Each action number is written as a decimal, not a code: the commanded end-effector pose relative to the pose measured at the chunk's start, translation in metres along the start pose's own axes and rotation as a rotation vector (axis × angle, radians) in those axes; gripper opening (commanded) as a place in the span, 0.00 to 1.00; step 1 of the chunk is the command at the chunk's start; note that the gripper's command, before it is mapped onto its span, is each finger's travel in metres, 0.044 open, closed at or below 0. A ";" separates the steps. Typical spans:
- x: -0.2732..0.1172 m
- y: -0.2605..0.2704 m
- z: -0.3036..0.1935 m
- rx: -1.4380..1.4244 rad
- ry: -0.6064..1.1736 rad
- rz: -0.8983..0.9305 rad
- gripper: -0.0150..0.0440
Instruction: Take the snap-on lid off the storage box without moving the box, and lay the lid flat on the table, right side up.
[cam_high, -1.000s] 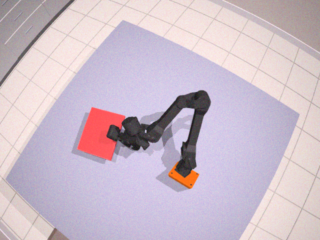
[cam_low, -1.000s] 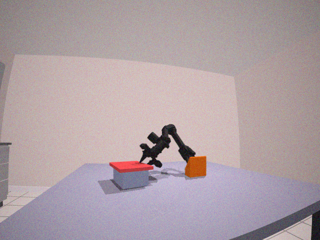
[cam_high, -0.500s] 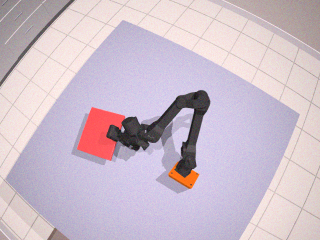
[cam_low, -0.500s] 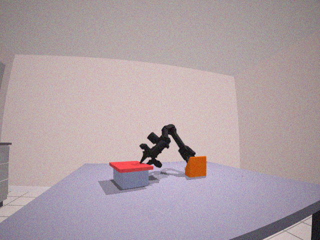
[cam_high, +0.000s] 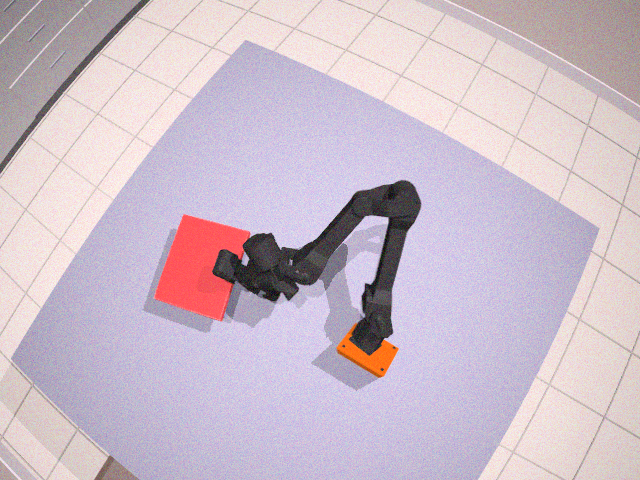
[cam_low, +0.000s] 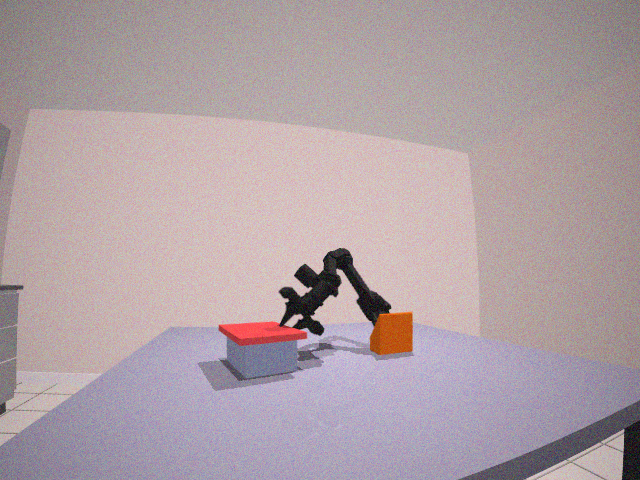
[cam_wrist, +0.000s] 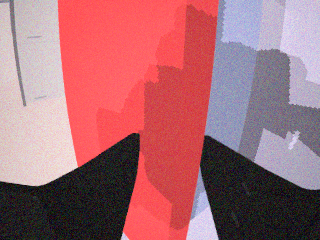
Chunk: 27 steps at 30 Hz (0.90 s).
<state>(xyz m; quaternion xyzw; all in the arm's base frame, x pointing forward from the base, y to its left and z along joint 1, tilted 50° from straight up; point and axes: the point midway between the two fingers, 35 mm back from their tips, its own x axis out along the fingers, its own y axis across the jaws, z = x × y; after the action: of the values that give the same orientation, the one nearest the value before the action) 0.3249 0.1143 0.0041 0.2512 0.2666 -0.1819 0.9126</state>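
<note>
The red lid (cam_high: 188, 258) (cam_low: 248, 331) (cam_wrist: 120, 50) sits level on top of the pale blue-grey storage box (cam_low: 263, 357) (cam_wrist: 232, 85), its rim overhanging the walls. The box stands upright on the table; the top camera sees the lid covering it. My gripper (cam_high: 238, 279) (cam_low: 288, 326) (cam_wrist: 169, 142) is tilted down at the lid's edge facing the arm and is open around that edge. In the wrist view one finger lies over the red top and the other is beyond the rim, on the box-wall side. The exact gap at the fingers is hidden in the top and exterior views.
The arm's base stands on an orange block (cam_high: 385, 364) (cam_low: 395, 333), to the right of the box in the top and exterior views. The lavender table (cam_high: 279, 403) (cam_low: 361, 413) has its dark front edge at the lower right in the exterior view.
</note>
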 end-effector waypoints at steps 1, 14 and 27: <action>-0.002 0.002 0.000 0.001 -0.001 0.003 0.25; -0.003 0.004 0.000 0.001 -0.001 0.003 0.25; -0.006 0.006 0.000 0.001 -0.001 0.003 0.25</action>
<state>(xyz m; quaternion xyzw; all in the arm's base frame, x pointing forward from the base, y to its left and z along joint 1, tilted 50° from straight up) 0.3241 0.1156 0.0061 0.2493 0.2680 -0.1855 0.9119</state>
